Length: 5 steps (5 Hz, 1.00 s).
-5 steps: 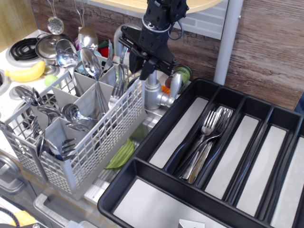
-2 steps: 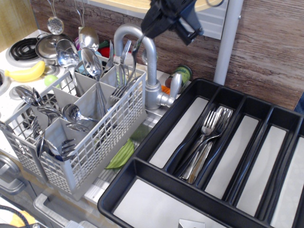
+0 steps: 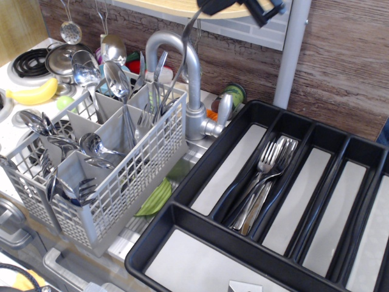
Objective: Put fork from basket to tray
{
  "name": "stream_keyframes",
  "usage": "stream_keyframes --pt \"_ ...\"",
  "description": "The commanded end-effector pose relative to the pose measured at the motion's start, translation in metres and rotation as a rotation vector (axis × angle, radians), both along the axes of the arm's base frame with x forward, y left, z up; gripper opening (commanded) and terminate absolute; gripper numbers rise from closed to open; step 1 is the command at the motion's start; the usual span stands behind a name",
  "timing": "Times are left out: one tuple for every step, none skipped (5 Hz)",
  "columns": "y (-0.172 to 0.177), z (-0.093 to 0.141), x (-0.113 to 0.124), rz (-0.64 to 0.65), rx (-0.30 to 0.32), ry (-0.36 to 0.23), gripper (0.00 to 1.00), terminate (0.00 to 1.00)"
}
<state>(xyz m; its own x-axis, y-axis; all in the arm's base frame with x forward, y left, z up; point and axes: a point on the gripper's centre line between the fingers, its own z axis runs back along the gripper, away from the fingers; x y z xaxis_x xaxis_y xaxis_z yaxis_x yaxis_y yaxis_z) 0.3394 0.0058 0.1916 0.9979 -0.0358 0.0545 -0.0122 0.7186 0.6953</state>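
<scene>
Nearest the front, the tray (image 3: pixel 182 222) is black moulded plastic with long parallel compartments and pale grey bottoms; its right side and front corner run out of view. A loose bundle of steel forks (image 3: pixel 262 182) lies in one middle compartment. Left of it stands the basket (image 3: pixel 130 176), a boxy light grey lattice split into square compartments, crowded with round-bowled spoons (image 3: pixel 115 82) and other cutlery. Behind the basket rises a curved, matte silver faucet (image 3: pixel 191 79). Farther back, at the top edge, the gripper (image 3: pixel 209 6) is mostly cut off, dark and angled; it pinches the thin handle of the fork (image 3: pixel 176 67), which hangs slanting down, its tined end low among the basket's back cutlery, hard to separate.
</scene>
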Motion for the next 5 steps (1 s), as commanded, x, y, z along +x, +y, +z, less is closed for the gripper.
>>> stream_keyframes --pt "-0.010 0.055 0.001 0.005 -0.053 -0.054 0.00 0.00" --pt "-0.020 0.053 0.005 0.009 -0.146 -0.040 0.00 0.00" --pt "-0.024 0.044 0.012 0.007 -0.265 -0.029 0.00 0.00" --pt "-0.033 0.014 0.018 0.027 -0.316 -0.010 0.00 0.00" --pt "-0.037 -0.006 0.019 0.043 -0.392 0.018 0.00 0.00"
